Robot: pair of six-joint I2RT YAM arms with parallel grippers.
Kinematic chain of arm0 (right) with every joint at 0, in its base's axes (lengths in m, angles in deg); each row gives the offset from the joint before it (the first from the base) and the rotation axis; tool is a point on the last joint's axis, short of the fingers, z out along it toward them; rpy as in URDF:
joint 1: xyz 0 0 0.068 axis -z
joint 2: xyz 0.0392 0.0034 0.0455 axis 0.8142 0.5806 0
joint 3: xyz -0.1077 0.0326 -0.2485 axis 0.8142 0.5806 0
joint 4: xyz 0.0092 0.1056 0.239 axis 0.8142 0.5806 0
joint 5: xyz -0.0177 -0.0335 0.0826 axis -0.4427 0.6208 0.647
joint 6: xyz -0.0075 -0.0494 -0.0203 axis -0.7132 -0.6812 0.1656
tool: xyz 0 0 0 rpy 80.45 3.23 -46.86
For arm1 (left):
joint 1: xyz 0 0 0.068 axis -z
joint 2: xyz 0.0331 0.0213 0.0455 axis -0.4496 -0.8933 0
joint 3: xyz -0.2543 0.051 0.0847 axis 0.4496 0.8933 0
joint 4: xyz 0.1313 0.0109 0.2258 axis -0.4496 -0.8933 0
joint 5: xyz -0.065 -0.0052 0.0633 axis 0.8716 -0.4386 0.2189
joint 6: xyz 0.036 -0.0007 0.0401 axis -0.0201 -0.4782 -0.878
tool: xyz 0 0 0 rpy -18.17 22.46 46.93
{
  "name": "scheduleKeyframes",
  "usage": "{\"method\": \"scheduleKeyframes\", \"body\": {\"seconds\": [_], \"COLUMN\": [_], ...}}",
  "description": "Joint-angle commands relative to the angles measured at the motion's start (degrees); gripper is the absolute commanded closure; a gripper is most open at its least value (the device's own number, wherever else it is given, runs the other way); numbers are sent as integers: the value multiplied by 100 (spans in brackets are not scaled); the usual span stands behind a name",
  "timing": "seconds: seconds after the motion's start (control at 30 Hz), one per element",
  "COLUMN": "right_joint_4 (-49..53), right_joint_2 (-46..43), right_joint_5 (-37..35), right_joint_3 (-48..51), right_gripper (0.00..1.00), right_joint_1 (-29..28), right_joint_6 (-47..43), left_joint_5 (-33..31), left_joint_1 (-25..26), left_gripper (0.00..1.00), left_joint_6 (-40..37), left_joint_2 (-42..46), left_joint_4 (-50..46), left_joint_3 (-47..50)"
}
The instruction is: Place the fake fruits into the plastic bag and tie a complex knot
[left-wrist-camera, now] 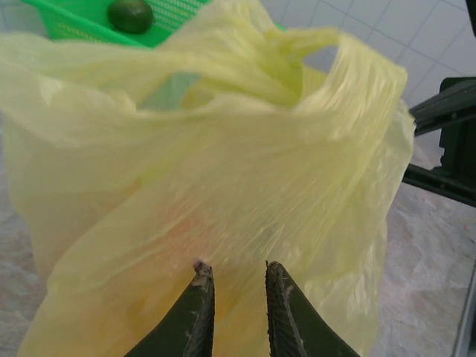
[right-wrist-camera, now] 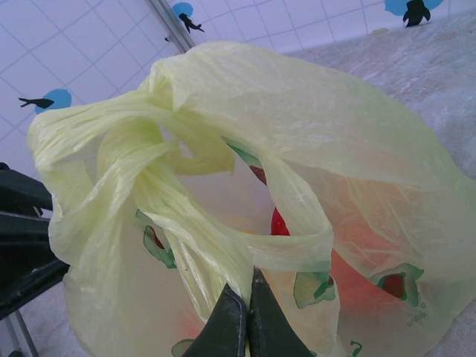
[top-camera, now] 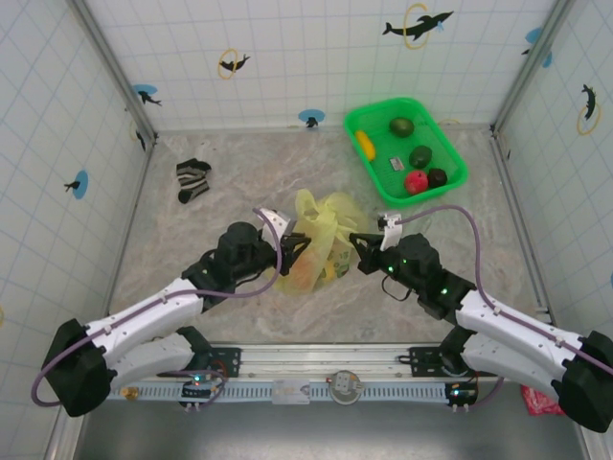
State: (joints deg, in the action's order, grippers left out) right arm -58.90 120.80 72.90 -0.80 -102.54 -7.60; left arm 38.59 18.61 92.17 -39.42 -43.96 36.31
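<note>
Bag position: the plastic bag point(top-camera: 321, 240) sits mid-desk between both arms, with the green basket point(top-camera: 450, 153) at its 1 o'clock.
Left fingers: your left gripper point(left-wrist-camera: 232, 286) has its fingers slightly apart at the bag's side wall; from the left wrist view I cannot tell whether any film is caught between them.
Right fingers: your right gripper point(right-wrist-camera: 245, 312) is clamped tight on a twisted strand of the bag's handle.
Step in hand: judging by the open loop, you are tying the handles. Keep the right strand taut, and pinch a handle with the left, not the bag wall.
Right wrist view adds: the handle loop point(right-wrist-camera: 245, 201) standing open, and a red fruit point(right-wrist-camera: 279, 222) inside.
Top view adds: several fake fruits point(top-camera: 419, 155) lying in the basket.
Left wrist view adds: orange colour showing through the film.
</note>
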Motion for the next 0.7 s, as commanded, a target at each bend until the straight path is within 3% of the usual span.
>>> {"method": "scheduleKeyframes", "body": {"seconds": [0.0,0.4,0.57,0.67], "right_joint_4": [150,583,466,320], "right_joint_2": [-95,-189,-307,-420], "right_joint_5": [-134,60,616,860], "right_joint_3": [95,194,201,201], "right_gripper": [100,100,86,84], "right_joint_1": [-31,-25,34,115], "right_joint_6": [-73,-167,-152,-105], "left_joint_5": [444,686,777,878], "left_joint_1": [-23,-23,-15,-14], "left_gripper": [80,80,83,86], "left_joint_6": [297,687,816,842], "left_joint_2": [-114,-324,-492,-609], "left_joint_4": [281,548,567,564], "left_joint_3": [163,371,492,494]}}
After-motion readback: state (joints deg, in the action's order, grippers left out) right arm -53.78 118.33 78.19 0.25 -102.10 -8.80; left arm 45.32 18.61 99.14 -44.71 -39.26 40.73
